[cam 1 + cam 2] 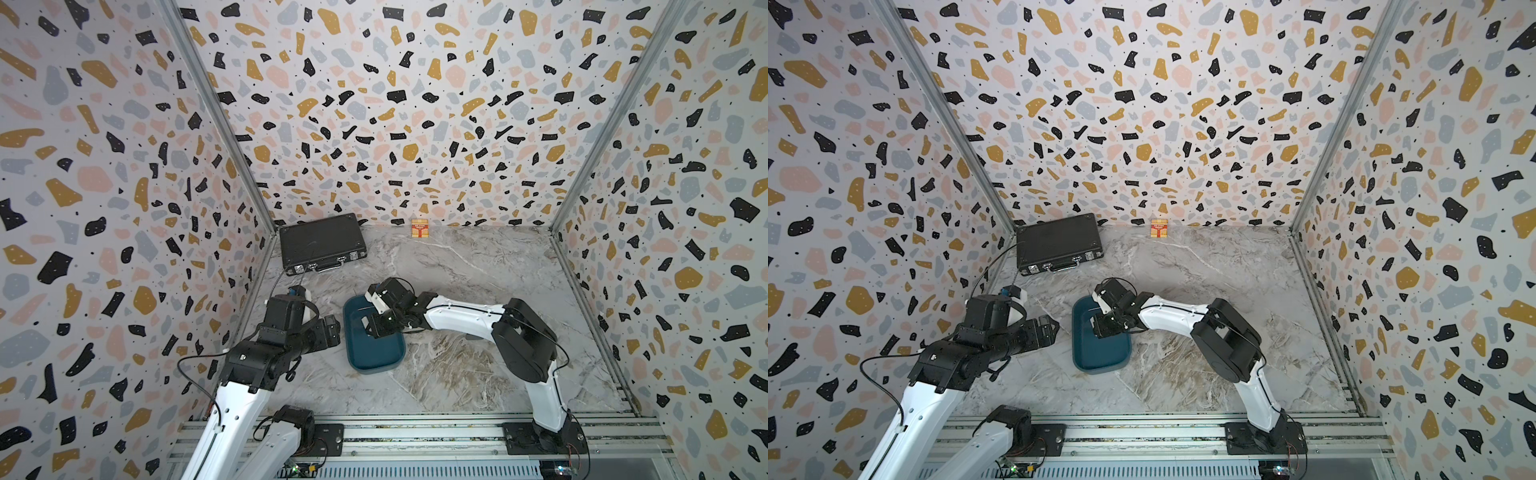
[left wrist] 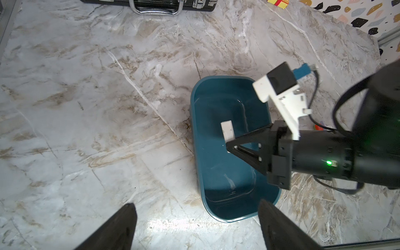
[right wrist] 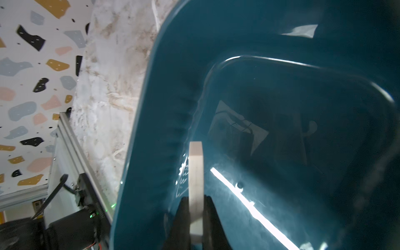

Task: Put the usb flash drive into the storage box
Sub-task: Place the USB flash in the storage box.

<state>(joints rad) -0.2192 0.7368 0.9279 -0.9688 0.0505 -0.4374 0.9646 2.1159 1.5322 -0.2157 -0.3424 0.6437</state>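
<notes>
Closest to the lens in the right wrist view: right end effector, narrow, pinched on the pale, flat usb flash drive, held edge-on and jutting out past the black fingers. All around it, the glossy teal inside of the storage box. Drive well inside the rim, close to one long wall, above the box floor. Cannot tell whether its free end touches that floor.

Same grip in the left wrist view: usb flash drive sticking out of the right end effector over the open storage box. Also there, left end effector spread wide, nothing between its two fingers, one in front of bare marble, the other in front of a corner of the box.

In both top views, storage box low in the frame, slightly left of centre on the marble surface, lidless, right arm reaching in from the right and covering its upper part. Left end effector just beside the box's left rim.

Black briefcase shut, at the far left corner of the surface, mid-frame. Small red-and-yellow carton upright against the back wall, right of the briefcase, well apart from the box.
</notes>
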